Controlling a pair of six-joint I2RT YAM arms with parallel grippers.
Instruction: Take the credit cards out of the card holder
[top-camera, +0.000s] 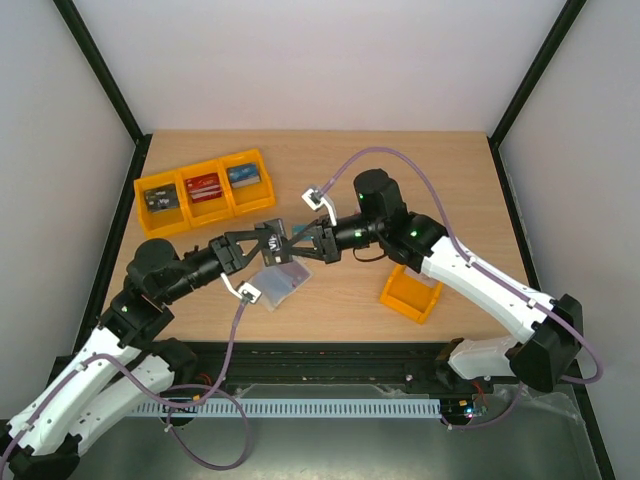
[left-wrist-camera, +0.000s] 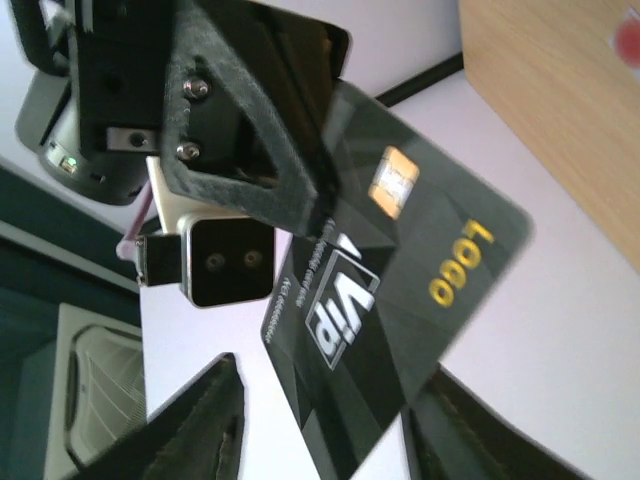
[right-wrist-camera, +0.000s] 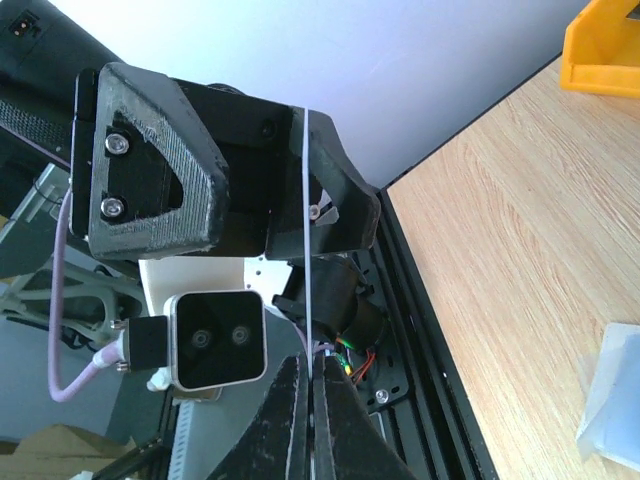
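Observation:
A black credit card with gold lettering hangs in the air above the table's middle. My right gripper is shut on one end of it, and in the right wrist view the card shows edge-on as a thin pale line. My left gripper faces it with the card's other end between its fingers. One finger stands clear of the card and the other sits at its edge. The card holder, with its clear bluish-grey sleeves, lies on the table under both grippers.
A row of three orange-yellow bins stands at the back left, each with a card inside. A single orange bin sits at the near right, beside the right arm. The table's black front rail runs below the grippers.

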